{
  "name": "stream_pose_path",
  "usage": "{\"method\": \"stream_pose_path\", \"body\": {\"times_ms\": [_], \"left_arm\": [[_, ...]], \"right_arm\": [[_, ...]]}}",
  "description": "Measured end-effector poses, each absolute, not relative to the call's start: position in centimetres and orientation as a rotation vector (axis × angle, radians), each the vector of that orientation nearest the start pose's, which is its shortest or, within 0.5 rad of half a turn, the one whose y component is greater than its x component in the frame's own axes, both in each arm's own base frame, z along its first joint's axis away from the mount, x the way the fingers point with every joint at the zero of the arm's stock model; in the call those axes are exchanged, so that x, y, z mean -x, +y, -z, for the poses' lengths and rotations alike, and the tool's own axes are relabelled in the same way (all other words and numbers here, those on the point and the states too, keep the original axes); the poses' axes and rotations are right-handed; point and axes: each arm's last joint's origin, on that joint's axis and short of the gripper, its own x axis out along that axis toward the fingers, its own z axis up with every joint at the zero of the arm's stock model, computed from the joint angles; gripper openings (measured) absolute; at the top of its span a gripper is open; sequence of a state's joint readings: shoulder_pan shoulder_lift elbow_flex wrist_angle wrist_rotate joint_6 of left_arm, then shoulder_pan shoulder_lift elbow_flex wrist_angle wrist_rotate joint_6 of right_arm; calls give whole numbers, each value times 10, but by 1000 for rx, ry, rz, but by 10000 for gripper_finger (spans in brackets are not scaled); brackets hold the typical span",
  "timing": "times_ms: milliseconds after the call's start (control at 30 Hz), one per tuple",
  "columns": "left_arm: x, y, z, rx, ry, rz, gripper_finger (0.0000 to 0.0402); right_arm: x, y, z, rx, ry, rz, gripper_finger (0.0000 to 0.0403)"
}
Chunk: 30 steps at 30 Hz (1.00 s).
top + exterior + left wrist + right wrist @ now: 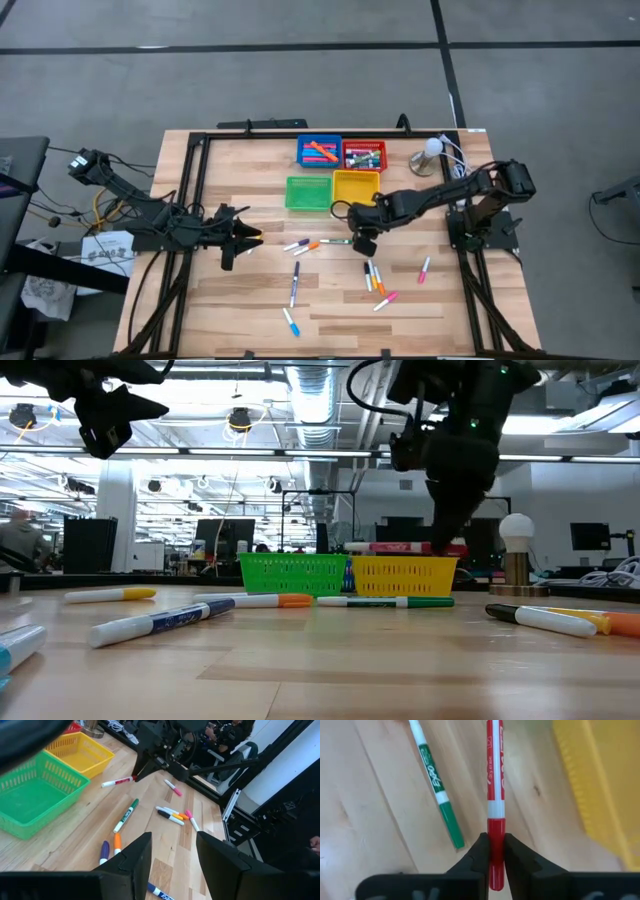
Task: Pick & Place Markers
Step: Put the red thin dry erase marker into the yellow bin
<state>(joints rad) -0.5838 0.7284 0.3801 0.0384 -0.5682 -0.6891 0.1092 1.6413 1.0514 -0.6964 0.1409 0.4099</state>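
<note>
Right wrist view shows my right claw [492, 851] pinched shut on a red marker [494, 785] at its cap end, above the worktop [370, 820] beside the yellow tray [600, 785]. Held so near the tip, I judge it may pivot or slip. Left claw [172, 855] hangs half-open, empty.

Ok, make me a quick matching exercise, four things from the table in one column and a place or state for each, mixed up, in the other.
1. red marker
2. green marker
3. green tray
4. left tool

A. open, above the table
B. beside the yellow tray, no markers in it
C. pinched in the right tool
D. lying on the wood beside the held marker

Pairs: 1-C, 2-D, 3-B, 4-A
</note>
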Motion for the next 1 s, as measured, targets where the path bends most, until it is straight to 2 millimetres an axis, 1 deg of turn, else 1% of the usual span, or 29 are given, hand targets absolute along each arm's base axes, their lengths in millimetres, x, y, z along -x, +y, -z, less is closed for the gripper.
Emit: {"method": "stream_pose_path", "body": {"times_ms": [133, 300, 367, 533, 633, 833, 1000], "left_arm": [[-143, -76, -224, 518, 250, -73, 154], [-143, -76, -224, 519, 249, -73, 154], [-143, -76, -224, 519, 249, -73, 154], [-143, -76, -224, 519, 249, -73, 154], [-143, -76, -224, 518, 249, -74, 154], [-143, -76, -224, 518, 247, -79, 154], [-143, -76, -224, 517, 247, -80, 154]], "right_arm": [[-306, 23, -197, -167, 1231, 271, 20], [-310, 13, -206, -135, 1210, 311, 43], [-312, 8, -210, -132, 1207, 318, 45], [-314, -5, -218, -129, 1215, 340, 25], [-313, -15, -221, -125, 1234, 355, 21], [-305, -35, -219, -131, 1287, 434, 52], [-302, -49, -219, -139, 1296, 489, 56]]}}
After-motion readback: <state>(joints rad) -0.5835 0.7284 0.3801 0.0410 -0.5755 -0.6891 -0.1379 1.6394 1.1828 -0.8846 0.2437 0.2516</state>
